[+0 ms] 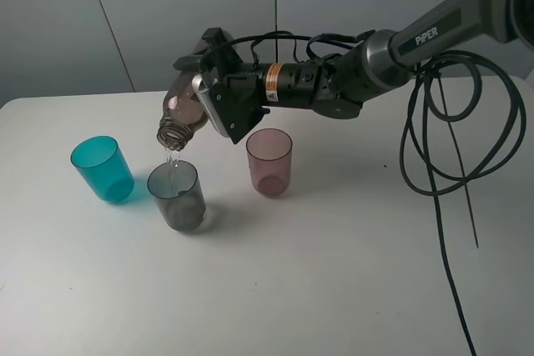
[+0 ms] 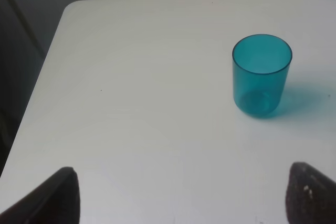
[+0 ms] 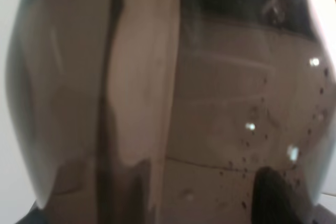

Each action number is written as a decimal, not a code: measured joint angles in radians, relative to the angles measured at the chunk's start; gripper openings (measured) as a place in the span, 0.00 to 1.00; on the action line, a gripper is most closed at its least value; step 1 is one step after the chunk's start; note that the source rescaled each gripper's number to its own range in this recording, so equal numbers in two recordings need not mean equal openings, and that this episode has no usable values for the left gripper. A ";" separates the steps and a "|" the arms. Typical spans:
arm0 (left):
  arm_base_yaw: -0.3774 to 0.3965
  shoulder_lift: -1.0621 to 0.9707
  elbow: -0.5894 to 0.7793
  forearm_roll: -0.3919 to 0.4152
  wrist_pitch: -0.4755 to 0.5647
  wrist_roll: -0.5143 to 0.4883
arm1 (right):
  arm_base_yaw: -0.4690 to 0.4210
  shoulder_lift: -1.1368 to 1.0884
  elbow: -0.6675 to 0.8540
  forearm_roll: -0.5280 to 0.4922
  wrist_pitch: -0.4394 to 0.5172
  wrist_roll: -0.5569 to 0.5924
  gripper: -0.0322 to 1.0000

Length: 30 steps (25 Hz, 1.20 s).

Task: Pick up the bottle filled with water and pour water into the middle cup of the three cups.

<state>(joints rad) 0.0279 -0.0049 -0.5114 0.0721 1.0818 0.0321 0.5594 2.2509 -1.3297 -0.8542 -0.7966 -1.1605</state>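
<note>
Bottle (image 1: 182, 114): slim, translucent smoky-brown plastic

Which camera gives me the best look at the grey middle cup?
Exterior high: the middle cup shows whole, with the bottle tilted just above it and water falling in. Left wrist shows only the teal cup; right wrist is filled by the bottle.

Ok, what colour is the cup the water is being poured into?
The middle cup is a translucent smoky grey, best seen in the exterior high view.
</note>
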 joint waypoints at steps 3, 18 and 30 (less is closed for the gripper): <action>0.000 0.000 0.000 0.000 0.000 0.000 | 0.000 0.000 0.000 0.000 -0.007 -0.017 0.06; 0.000 0.000 0.000 0.000 0.000 0.000 | 0.000 0.000 -0.002 0.000 -0.035 -0.116 0.06; 0.000 0.000 0.000 0.000 0.000 0.000 | 0.000 0.000 -0.002 0.002 -0.044 -0.200 0.06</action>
<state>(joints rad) 0.0279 -0.0049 -0.5114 0.0721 1.0818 0.0321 0.5594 2.2509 -1.3316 -0.8524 -0.8402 -1.3605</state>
